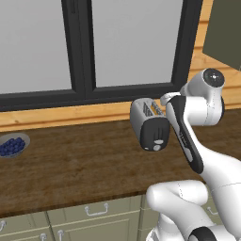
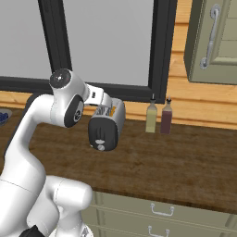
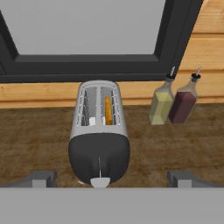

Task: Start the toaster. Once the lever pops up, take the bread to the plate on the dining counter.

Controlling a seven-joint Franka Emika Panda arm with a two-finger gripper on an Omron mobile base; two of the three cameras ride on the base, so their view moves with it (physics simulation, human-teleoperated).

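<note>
My gripper (image 3: 112, 178) sits at the bottom of the hand view, jaws spread fully apart with nothing between them — one dark fingertip (image 3: 41, 177) at lower left, the other at lower right, well apart. The toaster (image 3: 99, 131) stands in the centre of that view on the wooden counter (image 3: 39, 135), its black end panel facing me and its two slots running away toward the window (image 3: 87, 26). The bread (image 3: 107, 110) shows as a tan-orange edge standing in the right-hand slot; the left slot shows only a small pale piece low inside. The lever (image 3: 100, 181) is a pale tab at the bottom of the black panel, just above the lower edge of the frame, midway between my fingertips; whether I touch it I cannot tell. Right of the toaster, at centre right, two bottles stand side by side against the wall — a yellow-green bottle (image 3: 161, 103) and a dark red bottle (image 3: 183, 103). In the left base view the toaster (image 1: 149, 123) sits mid-frame, just left of my arm, and a grey bowl of blue berries (image 1: 12, 145) lies at the left edge.
</note>
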